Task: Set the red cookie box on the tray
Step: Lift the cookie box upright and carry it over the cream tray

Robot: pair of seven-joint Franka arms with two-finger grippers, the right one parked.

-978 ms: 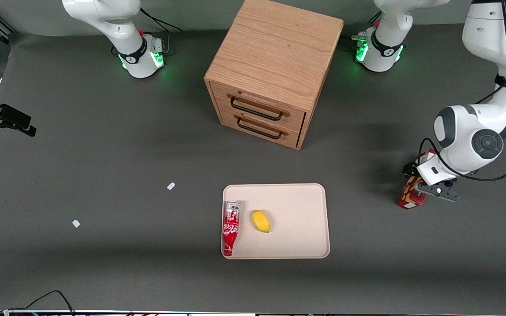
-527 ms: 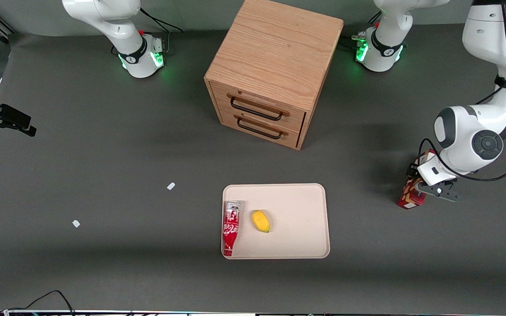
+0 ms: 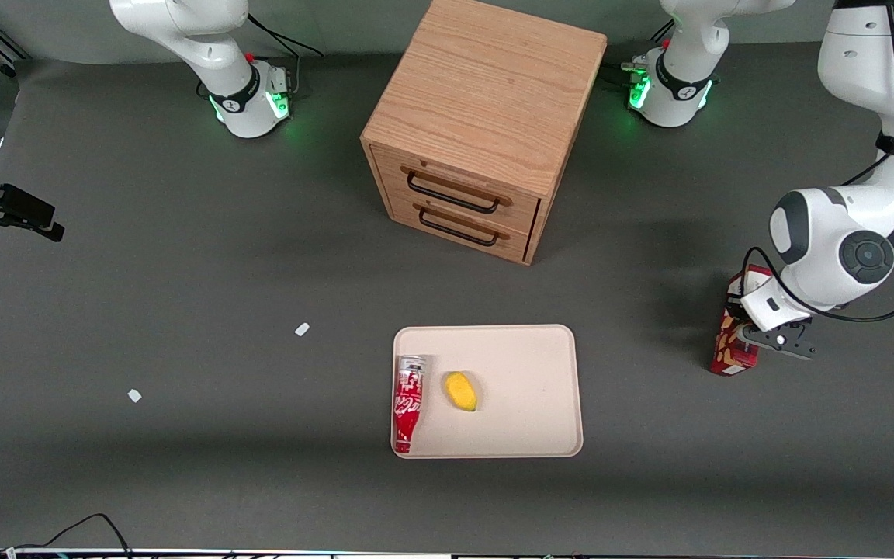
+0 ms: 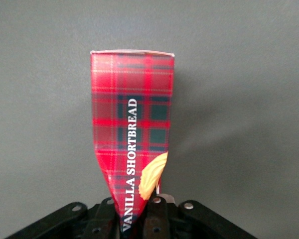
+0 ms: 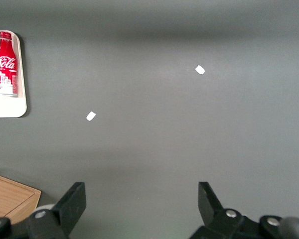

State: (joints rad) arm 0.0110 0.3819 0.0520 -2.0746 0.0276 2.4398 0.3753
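Note:
The red cookie box [image 3: 726, 351] stands on end on the dark table toward the working arm's end, well apart from the tray. In the left wrist view it is a red tartan carton [image 4: 132, 114] printed "VANILLA SHORTBREAD" with a cookie picture. My left gripper [image 3: 743, 332] comes down onto the box's upper end and is shut on it; its black fingers [image 4: 158, 219] press against both sides of the carton. The beige tray [image 3: 540, 388] lies nearer the front camera than the wooden cabinet.
On the tray lie a red-and-white soda bottle [image 3: 408, 402] and a yellow fruit [image 3: 461, 390]. The wooden two-drawer cabinet [image 3: 486, 116] stands at the table's middle. Two white scraps [image 3: 302, 329] [image 3: 134, 395] lie toward the parked arm's end.
The box was leaning and now stands more upright. Gripper and box have shifted slightly toward the working arm's end and the front camera.

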